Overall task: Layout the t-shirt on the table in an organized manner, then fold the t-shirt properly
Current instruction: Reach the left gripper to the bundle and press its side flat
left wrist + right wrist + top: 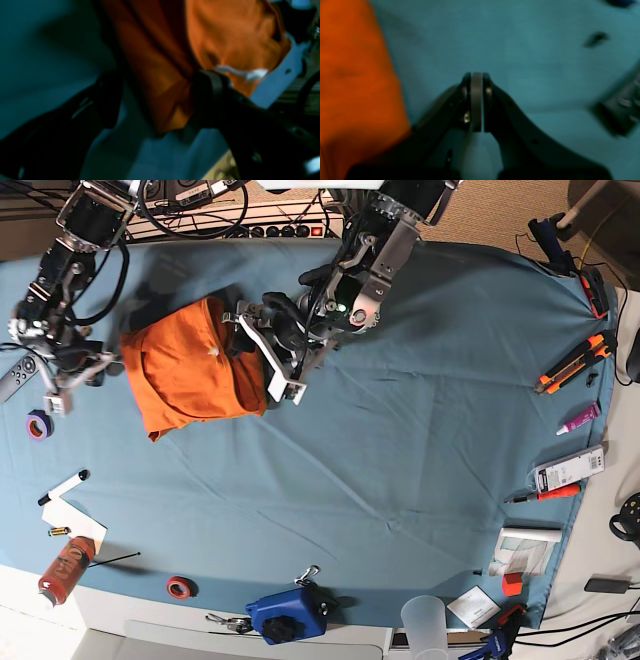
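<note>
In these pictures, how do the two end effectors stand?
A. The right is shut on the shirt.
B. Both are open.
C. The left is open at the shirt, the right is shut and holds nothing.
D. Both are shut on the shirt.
C: the left end effector has its jaws spread around a fold of the shirt, while the right end effector is shut, empty, over the table.
</note>
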Controlling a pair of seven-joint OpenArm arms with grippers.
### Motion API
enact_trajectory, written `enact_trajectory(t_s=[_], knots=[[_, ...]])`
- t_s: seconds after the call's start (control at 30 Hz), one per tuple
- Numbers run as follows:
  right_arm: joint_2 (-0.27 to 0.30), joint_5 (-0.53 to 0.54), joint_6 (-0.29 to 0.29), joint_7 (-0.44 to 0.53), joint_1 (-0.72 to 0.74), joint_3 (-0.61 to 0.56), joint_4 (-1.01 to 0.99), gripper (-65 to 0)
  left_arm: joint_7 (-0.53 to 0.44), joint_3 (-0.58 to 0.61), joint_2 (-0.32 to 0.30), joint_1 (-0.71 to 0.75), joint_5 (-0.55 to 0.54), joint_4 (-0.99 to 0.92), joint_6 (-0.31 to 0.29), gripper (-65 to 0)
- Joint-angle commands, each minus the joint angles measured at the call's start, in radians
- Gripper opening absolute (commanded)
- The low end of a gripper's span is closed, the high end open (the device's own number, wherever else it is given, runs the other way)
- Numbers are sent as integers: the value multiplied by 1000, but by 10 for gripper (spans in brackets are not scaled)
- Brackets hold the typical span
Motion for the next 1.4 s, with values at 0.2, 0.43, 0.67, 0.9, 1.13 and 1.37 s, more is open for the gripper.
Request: enact_trajectory(t_s=[0.2, 0.43, 0.67, 0.9, 1.13, 1.37], knots=[[19, 11, 3, 18, 15, -145, 14, -638, 8, 3, 25, -58, -105, -105, -52, -293], [19, -11, 2, 22, 21, -166, 14, -638, 81, 3, 25, -58, -96, -104, -24, -650], [20, -34, -10, 35, 32, -119, 14, -638, 285, -69, 25, -58, -54, -60, -175, -650], [19, -33, -10, 37, 34, -90, 14, -638, 389, -282, -45, -70, -109, -1, -257, -650], [19, -26, -10, 46, 34, -90, 14, -638, 436, -342, -251, -151, -121, -2, -443, -650], [19, -26, -10, 45, 34, -90, 14, -638, 437, -266, -418, -329, -121, -9, -513, -650]])
